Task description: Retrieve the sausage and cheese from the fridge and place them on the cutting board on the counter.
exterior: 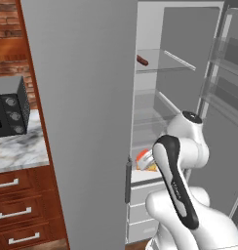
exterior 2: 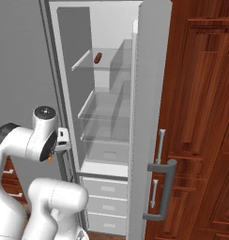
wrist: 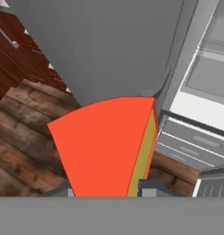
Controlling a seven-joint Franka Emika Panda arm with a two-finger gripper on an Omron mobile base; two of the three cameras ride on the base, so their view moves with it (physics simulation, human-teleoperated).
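Observation:
My gripper (wrist: pixel 109 190) is shut on the cheese (wrist: pixel 104 147), a yellow wedge whose broad orange-red face looms close in the hand view. The wedge hangs low, in front of the fridge, over the wooden floor. In the left base view the cheese (exterior: pixel 143 160) peeks out beside my forearm, level with the lowest shelf. The sausage (exterior: pixel 142 60), a small dark red-brown cylinder, lies on the upper glass shelf of the open fridge (exterior: pixel 91 97); the right base view also shows the sausage (exterior 2: pixel 97 57). The marble counter (exterior: pixel 21 146) is at the left. The cutting board is out of view.
A dark microwave (exterior: pixel 9 107) stands on the counter. The fridge's left door is closed beside my hand; its right door (exterior 2: pixel 151 117) stands open, edge-on, with a grey handle (exterior 2: pixel 161 190). White drawers (exterior 2: pixel 107 190) sit below the shelves. Tall wooden cabinets (exterior 2: pixel 201 117) are at the right.

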